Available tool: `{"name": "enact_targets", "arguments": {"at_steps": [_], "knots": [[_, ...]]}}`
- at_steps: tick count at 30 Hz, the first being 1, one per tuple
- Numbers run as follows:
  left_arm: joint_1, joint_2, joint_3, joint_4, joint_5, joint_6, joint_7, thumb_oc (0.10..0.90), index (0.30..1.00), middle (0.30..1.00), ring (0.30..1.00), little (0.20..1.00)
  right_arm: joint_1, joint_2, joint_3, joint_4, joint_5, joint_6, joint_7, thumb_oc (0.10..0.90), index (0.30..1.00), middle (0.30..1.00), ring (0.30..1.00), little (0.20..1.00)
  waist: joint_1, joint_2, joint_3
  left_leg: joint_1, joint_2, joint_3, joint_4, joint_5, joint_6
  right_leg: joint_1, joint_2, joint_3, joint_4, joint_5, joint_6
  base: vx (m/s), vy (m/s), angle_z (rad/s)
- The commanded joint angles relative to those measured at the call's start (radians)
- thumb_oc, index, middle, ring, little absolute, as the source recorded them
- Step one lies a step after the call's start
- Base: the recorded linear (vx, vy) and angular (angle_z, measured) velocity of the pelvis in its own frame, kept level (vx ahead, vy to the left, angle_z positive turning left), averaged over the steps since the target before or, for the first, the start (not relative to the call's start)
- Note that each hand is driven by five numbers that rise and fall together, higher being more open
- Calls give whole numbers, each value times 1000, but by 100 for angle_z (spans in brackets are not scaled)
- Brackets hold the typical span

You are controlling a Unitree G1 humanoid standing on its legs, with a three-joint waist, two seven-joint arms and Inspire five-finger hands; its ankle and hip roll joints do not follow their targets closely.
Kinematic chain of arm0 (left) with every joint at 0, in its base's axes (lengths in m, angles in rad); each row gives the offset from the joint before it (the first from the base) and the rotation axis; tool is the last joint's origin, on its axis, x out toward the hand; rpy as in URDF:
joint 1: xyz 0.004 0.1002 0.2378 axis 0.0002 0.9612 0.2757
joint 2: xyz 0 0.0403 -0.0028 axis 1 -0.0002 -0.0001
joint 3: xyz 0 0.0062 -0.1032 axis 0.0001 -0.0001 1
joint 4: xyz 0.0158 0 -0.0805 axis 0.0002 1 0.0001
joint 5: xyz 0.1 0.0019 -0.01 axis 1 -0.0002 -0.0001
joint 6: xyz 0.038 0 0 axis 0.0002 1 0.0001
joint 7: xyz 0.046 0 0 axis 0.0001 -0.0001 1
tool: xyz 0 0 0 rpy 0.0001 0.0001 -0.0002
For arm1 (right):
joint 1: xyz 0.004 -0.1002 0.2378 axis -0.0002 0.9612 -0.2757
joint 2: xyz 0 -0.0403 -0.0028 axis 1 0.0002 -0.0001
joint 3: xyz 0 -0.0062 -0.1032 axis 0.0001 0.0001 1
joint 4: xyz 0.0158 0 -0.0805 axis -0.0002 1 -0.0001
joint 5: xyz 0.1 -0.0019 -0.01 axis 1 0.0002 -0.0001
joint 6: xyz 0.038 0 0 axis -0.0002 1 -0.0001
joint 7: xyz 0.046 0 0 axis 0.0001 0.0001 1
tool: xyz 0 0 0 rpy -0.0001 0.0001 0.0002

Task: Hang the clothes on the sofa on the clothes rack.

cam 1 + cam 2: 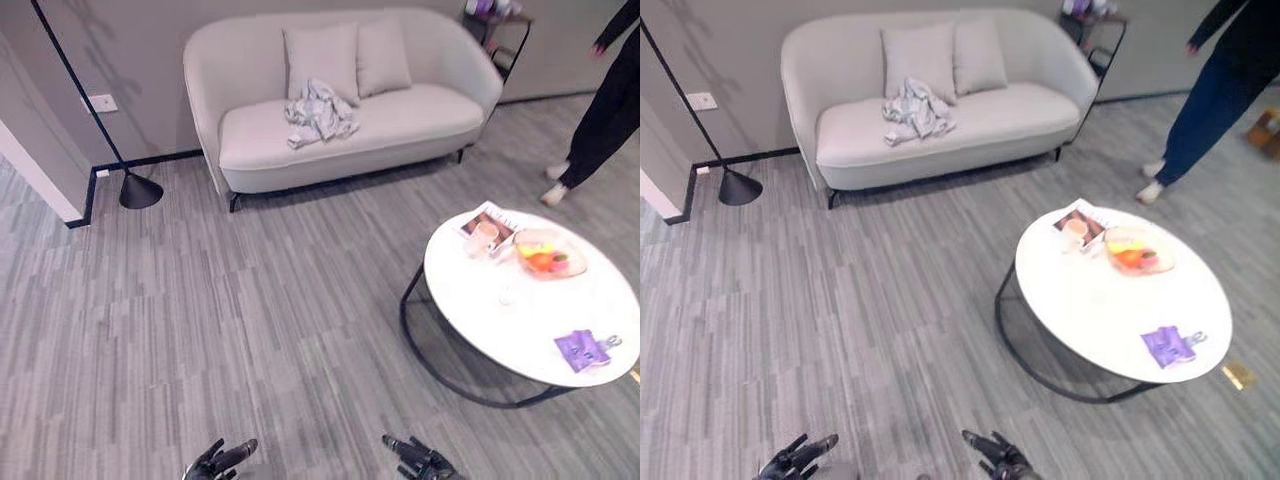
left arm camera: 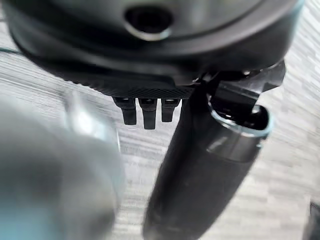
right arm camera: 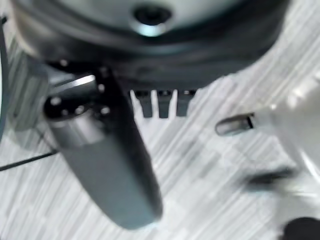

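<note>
Nothing is hung yet: the clothes (image 1: 320, 113) lie crumpled on the sofa (image 1: 400, 125) seat, well away from the left hand (image 1: 222, 461) and right hand (image 1: 420, 458), both relaxed, empty.

The room is evenly and softly lit, bright without harsh glare; the sofa (image 1: 340, 100) casts a faint shadow on the floor beneath it; the round white worktop (image 1: 530, 310) throws a soft shadow below its frame; straight lines bow toward the head views' edges; in both wrist views the near thumbs are blurred, the floor streaked.
</note>
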Motion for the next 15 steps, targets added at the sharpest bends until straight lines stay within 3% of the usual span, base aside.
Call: {"name": "enact_targets", "arguments": {"at_steps": [1,3,4,6,7,9,10,12,13,15], "knots": [[30,30,44,62,-75,-10,-13,800,900,900,900,900,53,63,19,5,-68,-8,39,800,900,900,900,900,88,11,-16,40,22,41,-246,228,-9,-34,18,41,5,-72,99,258,-4,-13],[39,35,63,75,-93,-7,-13,800,900,900,900,900,49,67,25,8,-78,-7,40,800,900,900,900,900,105,5,-10,25,15,43,-263,244,-12,-15,33,55,5,-84,93,263,-3,2],[57,59,101,97,-95,-2,-25,800,900,900,900,900,28,7,5,58,-121,43,85,800,900,900,900,900,135,-13,-4,12,5,29,-254,248,-10,19,46,77,5,-107,85,380,36,-3],[85,49,104,113,-109,3,-32,800,900,900,900,900,30,38,17,53,-94,-22,42,800,900,900,900,900,153,-24,-25,53,7,31,-271,268,27,49,71,83,5,-118,73,430,41,-53],[97,70,131,139,-103,16,-32,800,900,900,900,900,13,65,18,58,-97,10,52,800,900,900,900,900,163,-56,-28,70,-2,37,-261,270,36,82,75,95,5,-128,68,434,18,-69],[100,104,143,154,-95,18,-9,800,900,900,900,900,-23,112,51,18,-74,-1,35,800,900,900,900,900,186,-120,-44,86,-2,56,-230,243,49,113,72,105,25,-139,76,419,24,-3],[92,112,149,152,-84,13,-8,800,900,900,900,900,-8,114,72,14,-90,2,56,800,900,900,900,900,203,-145,-49,98,-6,67,-221,227,56,121,65,103,48,-140,91,383,87,14],[92,108,120,127,-48,-7,-5,800,900,900,900,900,-7,117,69,48,-112,-6,67,800,900,900,900,900,216,-159,-76,134,-12,91,-228,199,68,125,49,86,108,-131,130,338,171,0],[91,107,119,126,-48,-7,-5,800,900,900,900,900,-8,116,69,48,-112,-6,67,800,900,900,900,900,217,-158,-78,131,-10,91,-227,201,68,121,51,88,108,-129,129,366,226,10],[75,104,39,91,37,-10,-6,800,900,900,900,900,-29,96,53,69,-167,-11,51,800,900,900,900,900,216,-151,-95,195,-15,102,-256,163,88,66,34,42,290,-91,230,379,252,8]]}}
